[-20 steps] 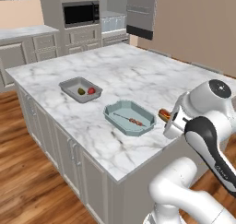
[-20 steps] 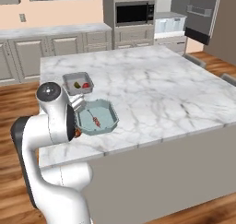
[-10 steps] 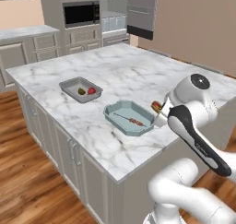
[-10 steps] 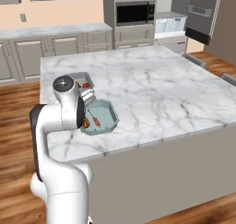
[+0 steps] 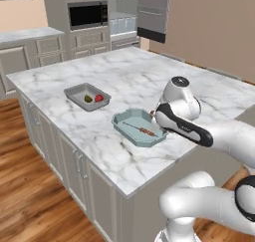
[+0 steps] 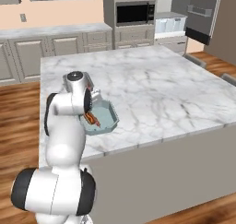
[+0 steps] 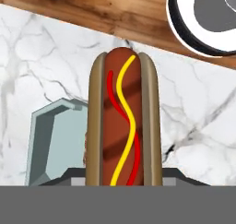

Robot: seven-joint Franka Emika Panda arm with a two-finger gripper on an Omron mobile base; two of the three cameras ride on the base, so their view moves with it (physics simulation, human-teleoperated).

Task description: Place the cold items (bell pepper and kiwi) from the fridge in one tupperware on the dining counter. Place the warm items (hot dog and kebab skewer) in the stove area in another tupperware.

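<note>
cold pair sits in the grey tupperware (image 5: 87, 96); kebab skewer (image 5: 141, 130) lies in the teal tupperware (image 5: 139, 128) on the marble table (image 5: 124, 76) — the end effector (image 7: 123, 184) grasps the mustard-and-ketchup hot dog (image 7: 122, 121), not yet placed.

teal tupperware (image 5: 130, 124), brown hot dog (image 7: 123, 126) w/ red+yellow squiggles

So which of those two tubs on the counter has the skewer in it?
The teal tupperware, the one closer to the arm, holds the kebab skewer. The grey tupperware farther along holds a green and a red item instead.

Kebab skewer (image 5: 145, 131) occupies teal tupperware (image 5: 123, 121); surrounding counter (image 5: 129, 76) seemingly open.
</note>
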